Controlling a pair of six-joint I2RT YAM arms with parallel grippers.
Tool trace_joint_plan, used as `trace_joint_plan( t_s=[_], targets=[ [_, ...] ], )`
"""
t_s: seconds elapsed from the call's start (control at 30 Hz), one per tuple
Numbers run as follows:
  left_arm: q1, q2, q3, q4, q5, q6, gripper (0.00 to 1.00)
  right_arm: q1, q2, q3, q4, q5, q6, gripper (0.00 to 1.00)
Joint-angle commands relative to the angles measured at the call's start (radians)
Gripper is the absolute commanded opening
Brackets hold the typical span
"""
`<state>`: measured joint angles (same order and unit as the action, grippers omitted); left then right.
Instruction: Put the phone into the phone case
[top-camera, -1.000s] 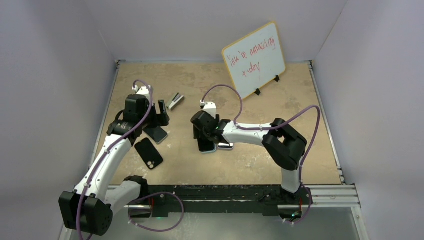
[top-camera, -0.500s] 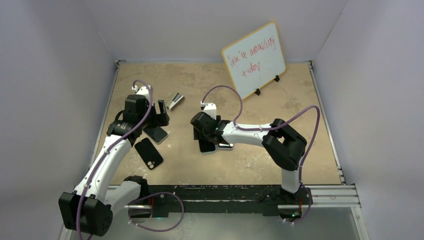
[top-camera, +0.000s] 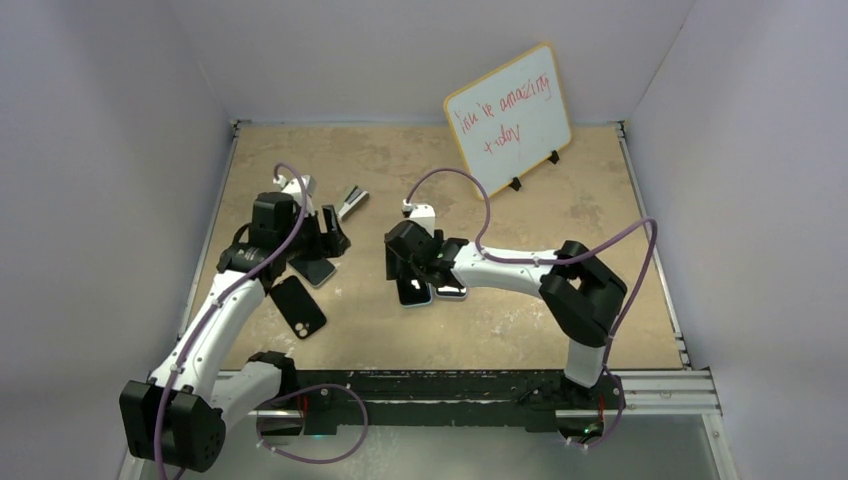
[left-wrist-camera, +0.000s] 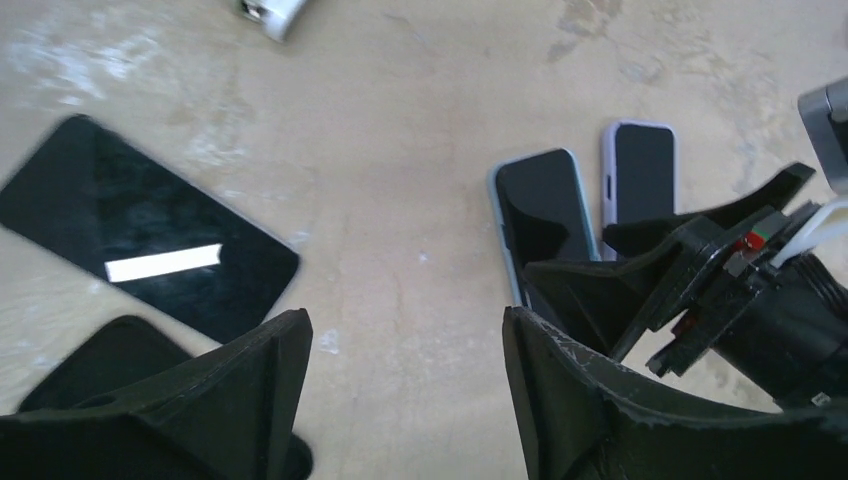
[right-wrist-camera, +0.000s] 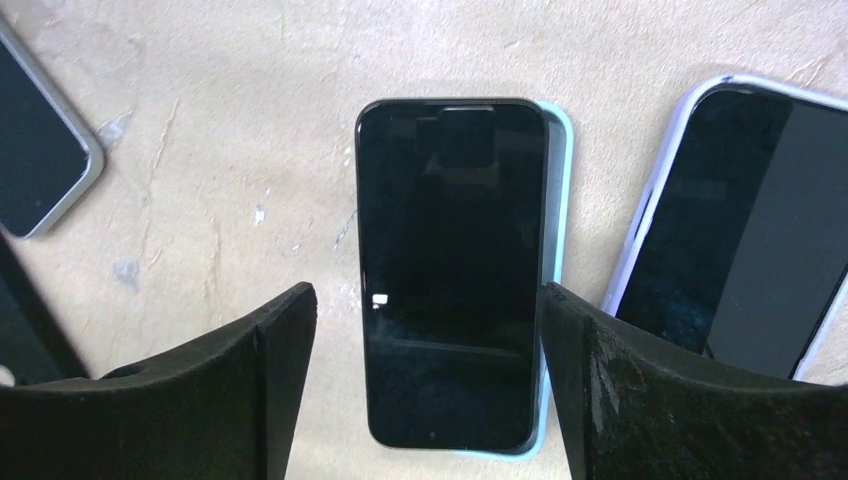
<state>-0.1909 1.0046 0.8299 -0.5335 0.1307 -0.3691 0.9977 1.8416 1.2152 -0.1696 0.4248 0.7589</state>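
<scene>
Under my R gripper (right-wrist-camera: 430, 300), flat on the mottled tan table (right-wrist-camera: 250, 60), lies the phone (right-wrist-camera: 450, 270): glossy black glass, rounded corners, screen up. It rests on the pale blue case (right-wrist-camera: 559, 200). The case's thin rim shows only along one long side & the bottom end, so the phone looks a bit off-centre. Can't tell if it's seated. My R fingers, matte black plastic w/ rough edges, are spread wide either side of it & grip nothing; bare table shows btw one finger & the phone's edge.

Just beside it lies a lilac-rimmed case (right-wrist-camera: 740, 230), dark inside. Can't tell if it's filled, as the frame edge & my finger cut it off. A grey-rimmed phone (right-wrist-camera: 35, 140) pokes in at the far corner, mostly out of shot.

My L gripper (left-wrist-camera: 405, 340) is also spread, w/ only bare table btw its fingers. Near it lies a black phone w/ a white glare strip (left-wrist-camera: 150, 245). A matte black slab (left-wrist-camera: 110, 350) is half hidden under my finger. A small grey metal item (left-wrist-camera: 270, 12) is cut off at the top edge & hard to make out.
</scene>
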Motion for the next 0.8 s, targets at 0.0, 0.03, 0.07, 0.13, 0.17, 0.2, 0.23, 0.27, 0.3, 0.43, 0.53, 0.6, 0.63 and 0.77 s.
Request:
trace_joint_plan(
  t_s=[0.0,0.03,0.07,0.13,0.17,0.2,0.23,0.27,0.3,0.43,0.53,0.6,0.63,0.77],
  targets=[
    [0.002,0.026,-0.066,0.104,0.228,-0.08,0.7,-0.027,-0.071,-0.051,0.033,-0.077,-0.008,0.8],
    [0.002,0.035,-0.086,0.129,0.26,-0.098,0.67,-0.039,-0.077,-0.064,0.048,-0.094,-0.009,0.79],
    [0.002,0.045,-0.104,0.156,0.288,-0.114,0.66,-0.048,-0.082,-0.075,0.061,-0.113,-0.009,0.78],
    [0.002,0.069,-0.142,0.231,0.35,-0.151,0.63,-0.061,-0.09,-0.093,0.083,-0.131,-0.008,0.76],
    [0.001,0.085,-0.16,0.266,0.384,-0.169,0.61,-0.067,-0.092,-0.101,0.091,-0.141,-0.008,0.76],
    [0.001,0.105,-0.177,0.3,0.416,-0.19,0.6,-0.078,-0.093,-0.109,0.106,-0.16,-0.005,0.76],
    [0.001,0.127,-0.197,0.331,0.446,-0.217,0.58,-0.092,-0.093,-0.129,0.128,-0.186,0.001,0.76],
    [0.0,0.151,-0.21,0.36,0.475,-0.231,0.56,-0.107,-0.093,-0.147,0.157,-0.219,0.003,0.76],
    [-0.002,0.173,-0.219,0.379,0.496,-0.242,0.54,-0.122,-0.091,-0.159,0.187,-0.248,0.002,0.76],
    [-0.01,0.235,-0.237,0.415,0.514,-0.258,0.49,-0.157,-0.081,-0.188,0.236,-0.309,0.0,0.77],
    [-0.014,0.261,-0.259,0.474,0.513,-0.285,0.49,-0.165,-0.076,-0.2,0.268,-0.333,-0.004,0.77],
    [-0.015,0.303,-0.262,0.508,0.519,-0.307,0.48,-0.166,-0.068,-0.2,0.277,-0.344,-0.003,0.77],
    [-0.017,0.324,-0.263,0.536,0.524,-0.319,0.48,-0.167,-0.066,-0.2,0.279,-0.348,-0.003,0.77],
    [-0.025,0.397,-0.27,0.611,0.521,-0.346,0.44,-0.168,-0.048,-0.197,0.285,-0.362,0.007,0.78]
  ],
)
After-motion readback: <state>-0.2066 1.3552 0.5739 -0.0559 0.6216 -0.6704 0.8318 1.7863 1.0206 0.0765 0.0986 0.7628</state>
